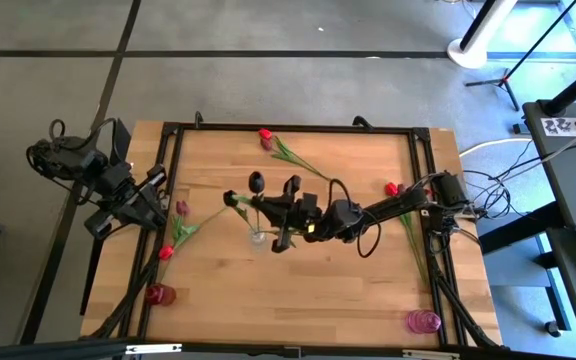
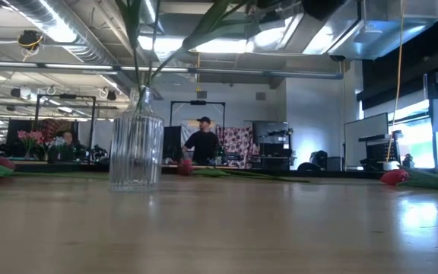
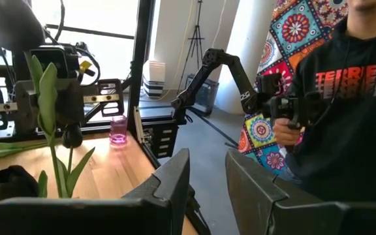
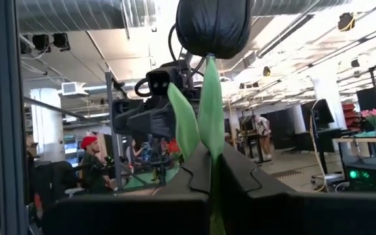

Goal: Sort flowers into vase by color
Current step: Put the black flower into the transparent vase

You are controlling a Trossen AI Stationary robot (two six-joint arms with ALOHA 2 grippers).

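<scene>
My right gripper (image 1: 271, 210) reaches from the table's right side to its middle and is shut on a dark maroon-black tulip. The tulip's head (image 4: 214, 26) stands above the fingers, over the clear ribbed vase (image 1: 258, 237) (image 2: 137, 144). Green stems (image 2: 144, 76) rise out of the vase's neck. My left gripper (image 3: 207, 176) waits open at the table's left edge (image 1: 153, 200). A mauve tulip (image 1: 181, 208) and a red one (image 1: 166, 252) lie on the table near it. Two more red tulips lie at the far edge (image 1: 265, 133) and on the right (image 1: 392, 188). My right gripper pinches the dark tulip's stem (image 4: 212, 160) between its two fingers, just under the leaves (image 4: 209, 111) and head. The fingers tilt upward and come from the table's right. The tulip stands upright, with its lower stem (image 3: 59, 166) going down toward the vase.
A red vase (image 1: 160, 294) stands at the near left corner and a pink one (image 1: 423, 321) (image 3: 117, 128) at the near right corner. A black frame rims the table. A person in a dark hoodie (image 3: 351, 111) stands beyond the table's near side, holding controllers.
</scene>
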